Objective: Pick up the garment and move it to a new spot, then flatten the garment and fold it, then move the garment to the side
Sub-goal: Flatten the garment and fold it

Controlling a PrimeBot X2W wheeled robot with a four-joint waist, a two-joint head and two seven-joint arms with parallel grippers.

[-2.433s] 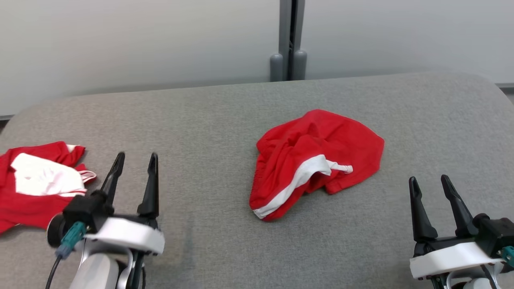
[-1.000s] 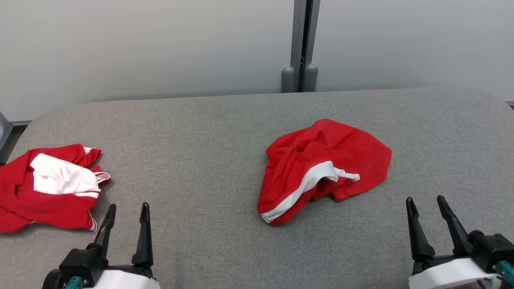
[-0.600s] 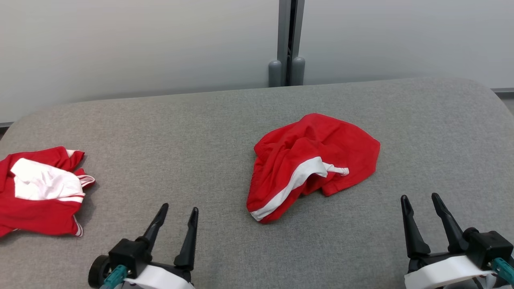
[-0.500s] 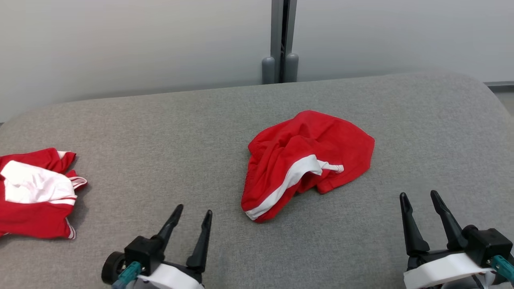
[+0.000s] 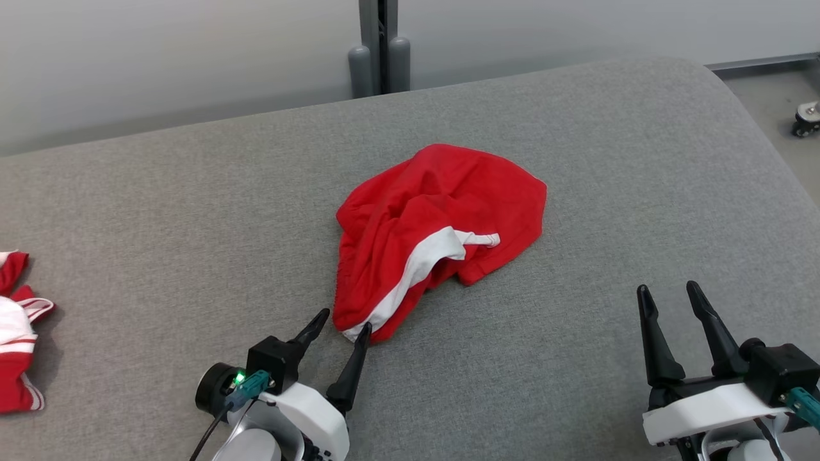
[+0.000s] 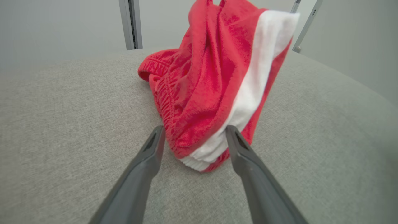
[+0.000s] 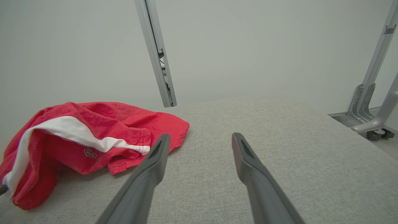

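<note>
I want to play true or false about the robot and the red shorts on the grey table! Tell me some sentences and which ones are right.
1. The red shorts lie crumpled on the grey table. True.
2. The left gripper is shut tight on the shorts. False: it is open, with a finger on each side of their near end.
3. The right gripper is open and apart from the shorts. True.
4. The shorts have a blue stripe. False: it is a white stripe.
5. Another red and white garment lies far to the robot's left. True.
</note>
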